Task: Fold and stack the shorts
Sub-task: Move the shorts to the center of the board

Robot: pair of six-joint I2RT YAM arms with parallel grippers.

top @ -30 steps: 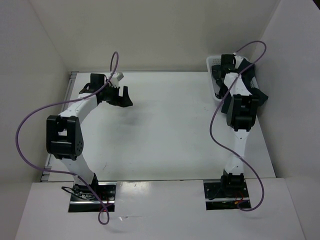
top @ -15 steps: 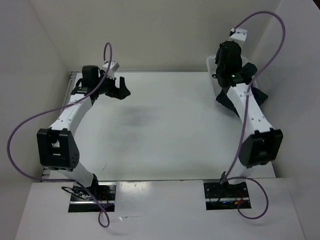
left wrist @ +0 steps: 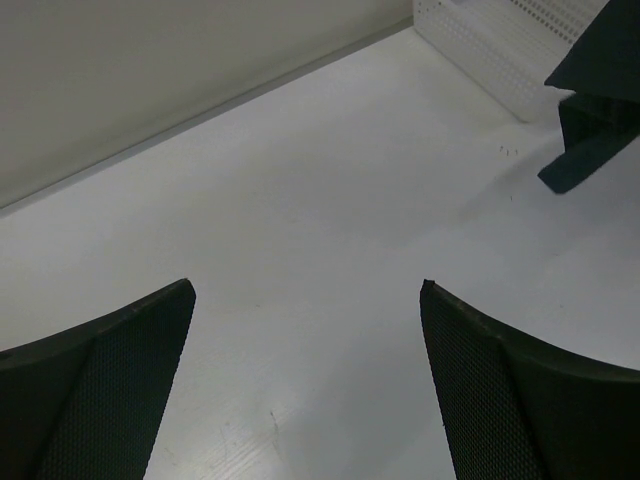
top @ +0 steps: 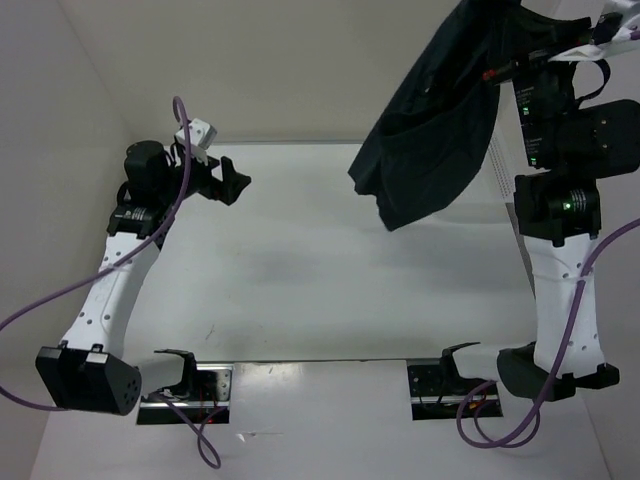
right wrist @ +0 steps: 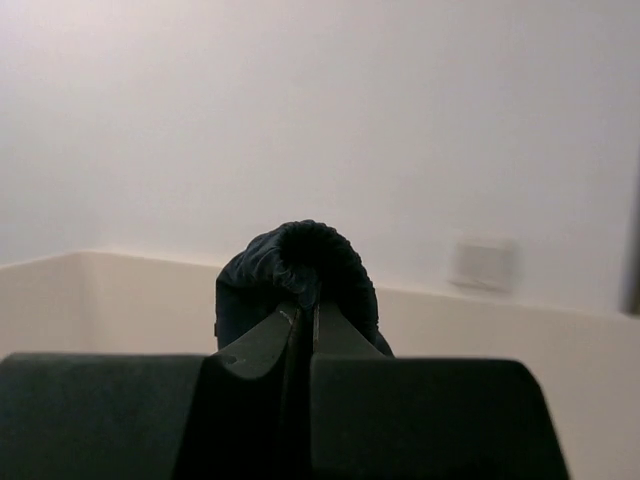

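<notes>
Dangled the shorts [top: 435, 130] far right from a thin pinch in right gripper [right wrist: 303, 318], with left gripper [left wrist: 307, 300] spread wide; could have slipped and crumpled.

One pair of shorts [top: 435, 130], very dark navy-black, soft fabric. Hanging limp and crumpled in the air at about 1 o'clock in the top view. A bunched fold is pinched in the right gripper [right wrist: 302, 318].
</notes>
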